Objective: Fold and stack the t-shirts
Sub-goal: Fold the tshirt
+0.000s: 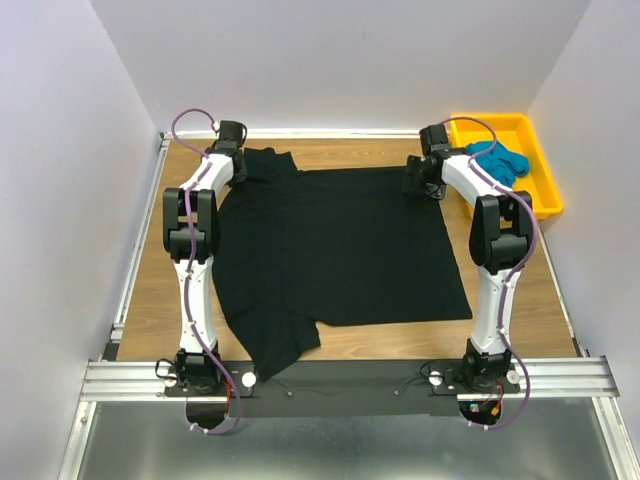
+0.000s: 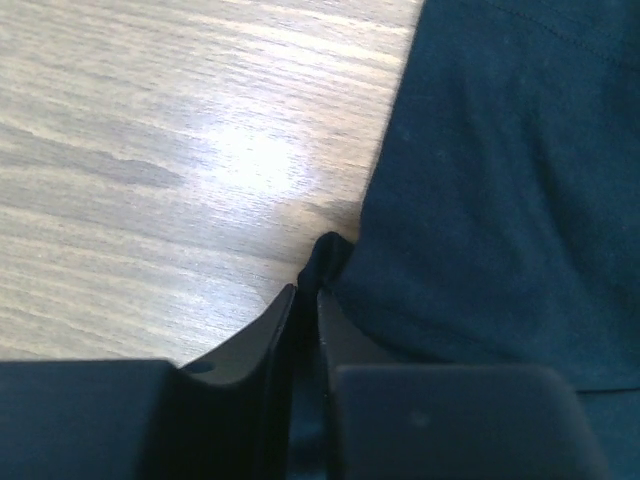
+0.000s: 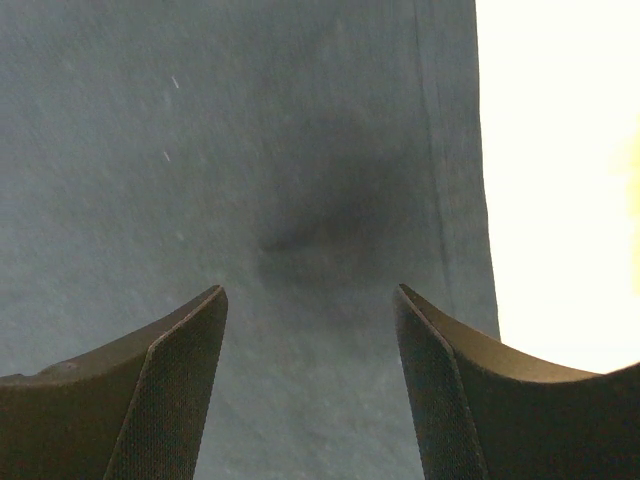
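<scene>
The first fold of the black t-shirt (image 1: 340, 250), spread across the table (image 1: 150, 300), is judged in hand. Its far-left edge is pinched in the narrowed left gripper (image 2: 305, 300). The right gripper (image 3: 310, 300) is poised wide and empty over the far-right edge, where a matching pinch is called for. The teal t-shirt (image 1: 500, 160) is seen in the yellow tray (image 1: 545, 195) at the far right corner. Bare wood is left along the left and near edges.

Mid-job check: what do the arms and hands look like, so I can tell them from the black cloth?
The left arm and right arm have white links, black joint housings and a purple cable running along each. The left hand and right hand are black, with flat tapered fingers.
</scene>
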Robot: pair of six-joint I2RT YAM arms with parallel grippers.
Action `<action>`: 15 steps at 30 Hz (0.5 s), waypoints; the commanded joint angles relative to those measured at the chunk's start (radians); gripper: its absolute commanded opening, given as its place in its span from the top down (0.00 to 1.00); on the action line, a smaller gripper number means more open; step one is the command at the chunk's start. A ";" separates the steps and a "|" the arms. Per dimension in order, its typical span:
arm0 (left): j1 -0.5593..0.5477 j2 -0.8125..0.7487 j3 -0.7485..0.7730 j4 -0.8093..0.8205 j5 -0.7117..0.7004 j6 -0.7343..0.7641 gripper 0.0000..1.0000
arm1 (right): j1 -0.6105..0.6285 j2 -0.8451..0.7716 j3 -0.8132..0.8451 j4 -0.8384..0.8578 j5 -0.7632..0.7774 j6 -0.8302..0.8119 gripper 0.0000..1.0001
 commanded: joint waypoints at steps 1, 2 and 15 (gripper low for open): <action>0.000 0.048 0.018 -0.047 -0.042 0.022 0.90 | -0.005 0.064 0.094 0.021 0.036 -0.016 0.26; 0.000 0.046 0.017 -0.047 -0.053 0.026 0.96 | -0.007 0.077 0.115 0.021 0.048 -0.023 0.26; 0.000 0.036 0.006 -0.027 -0.055 0.037 1.00 | -0.091 0.313 0.485 0.063 0.030 -0.055 0.48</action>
